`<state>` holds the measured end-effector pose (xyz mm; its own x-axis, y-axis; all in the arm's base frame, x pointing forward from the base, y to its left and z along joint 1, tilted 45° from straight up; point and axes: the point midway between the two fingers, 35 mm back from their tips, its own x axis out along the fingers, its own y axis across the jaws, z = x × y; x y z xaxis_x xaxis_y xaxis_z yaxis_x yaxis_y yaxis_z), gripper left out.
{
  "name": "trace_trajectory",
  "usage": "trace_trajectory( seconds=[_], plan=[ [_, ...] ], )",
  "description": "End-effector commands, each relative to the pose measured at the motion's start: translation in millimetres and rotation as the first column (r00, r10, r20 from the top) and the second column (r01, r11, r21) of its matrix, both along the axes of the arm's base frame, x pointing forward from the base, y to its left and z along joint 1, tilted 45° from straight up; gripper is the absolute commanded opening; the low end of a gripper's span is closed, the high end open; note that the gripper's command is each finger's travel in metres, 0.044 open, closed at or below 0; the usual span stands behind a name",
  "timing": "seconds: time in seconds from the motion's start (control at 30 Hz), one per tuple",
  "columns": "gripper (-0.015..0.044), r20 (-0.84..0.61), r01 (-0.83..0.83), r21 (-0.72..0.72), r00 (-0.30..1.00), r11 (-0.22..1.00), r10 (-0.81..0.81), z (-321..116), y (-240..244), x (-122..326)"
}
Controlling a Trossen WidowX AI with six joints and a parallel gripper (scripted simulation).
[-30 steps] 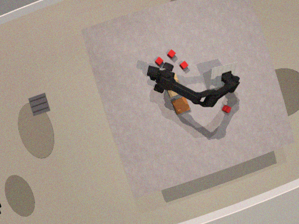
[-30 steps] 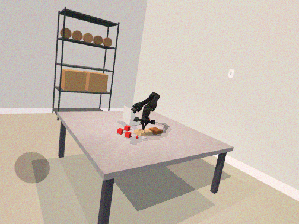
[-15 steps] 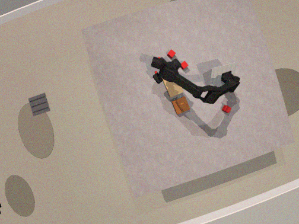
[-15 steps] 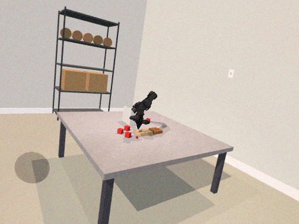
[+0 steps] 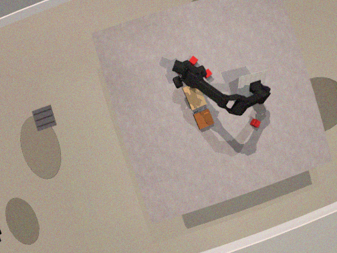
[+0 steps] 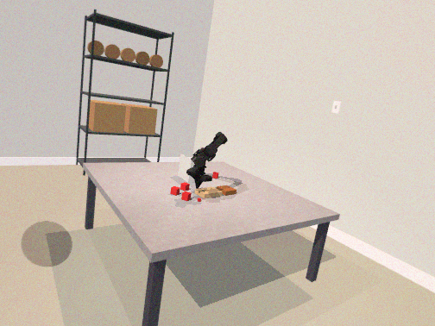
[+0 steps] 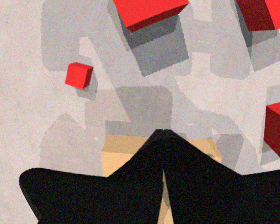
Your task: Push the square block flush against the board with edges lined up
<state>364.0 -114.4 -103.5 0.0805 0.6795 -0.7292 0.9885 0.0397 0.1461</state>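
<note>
The brown square block [image 5: 204,119] [image 6: 227,190] lies flat at one end of the tan board [image 5: 196,98] [image 6: 209,193] [image 7: 112,163]. A narrow dark strip shows between them in the top view; I cannot tell whether they touch. Their long sides look nearly parallel and roughly in line. My gripper [image 6: 198,187] [image 7: 162,136] is shut and empty. Its tips are low at the board's other end, away from the block. In the wrist view the fingers hide most of the board, and the block is out of sight.
Red cubes [image 5: 193,60] [image 5: 208,73] [image 6: 174,191] [image 7: 150,11] stand beyond the board's gripper end. A smaller red cube [image 6: 198,200] [image 7: 78,75] lies nearer the board. Another red cube [image 5: 255,123] [image 6: 215,175] is near the arm's base. A pale upright panel [image 6: 183,166] stands behind.
</note>
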Motion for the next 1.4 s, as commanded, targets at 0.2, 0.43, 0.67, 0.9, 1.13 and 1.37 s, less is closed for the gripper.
trace_trajectory(
  seconds=[0.2,0.43,0.67,0.9,1.13,1.37],
  plan=[
    [0.0000,-0.021,0.000,0.016,1.000,1.000,0.001,-33,35,-1],
    [0.0000,-0.021,0.000,0.016,1.000,1.000,0.001,-28,42,-2],
    [0.0000,-0.021,0.000,0.017,1.000,1.000,0.001,-20,50,-3],
    [0.0000,-0.022,0.000,0.018,1.000,1.000,0.001,-12,59,-4],
    [0.0000,-0.022,0.000,0.018,1.000,1.000,0.001,-10,60,-5],
    [0.0000,-0.022,0.000,0.017,1.000,1.000,0.000,-17,52,-3]
  ],
)
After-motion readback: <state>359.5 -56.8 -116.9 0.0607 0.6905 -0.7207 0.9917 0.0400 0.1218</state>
